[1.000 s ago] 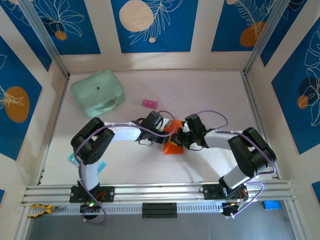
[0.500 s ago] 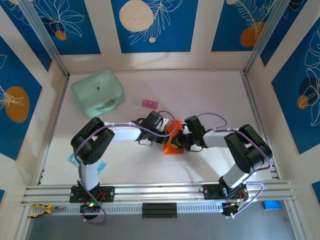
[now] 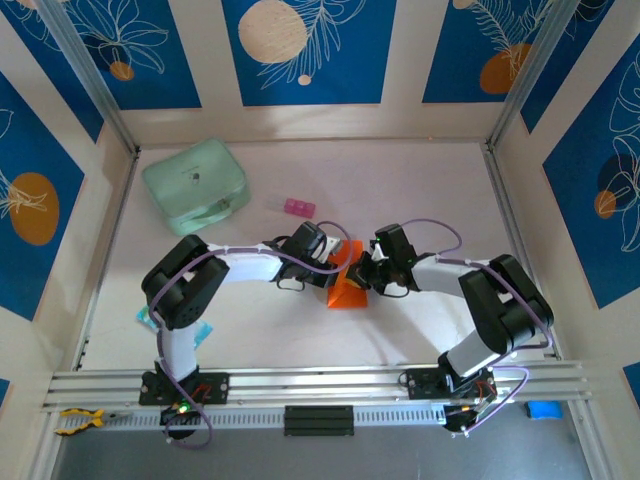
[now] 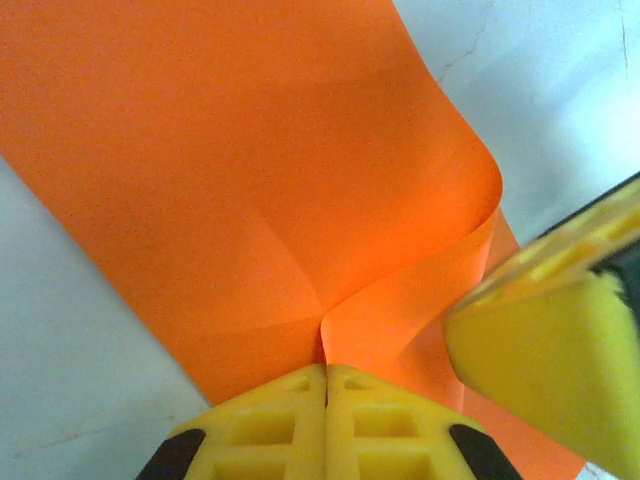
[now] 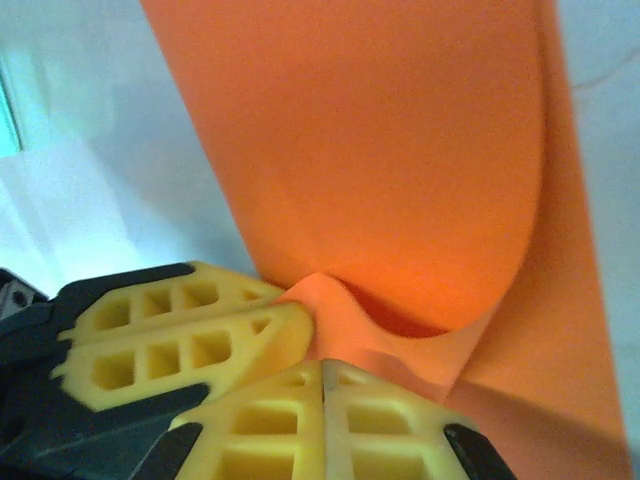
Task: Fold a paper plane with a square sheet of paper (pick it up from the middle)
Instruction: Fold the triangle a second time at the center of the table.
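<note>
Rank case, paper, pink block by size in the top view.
Largest: case.
Next: paper, partly covered, so judged on its visible part only.
Smallest: pink block.

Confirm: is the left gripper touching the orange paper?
Touching. In the left wrist view the left gripper is shut with the orange paper pinched in its closed jaws, the sheet puckering into the seam.
</note>
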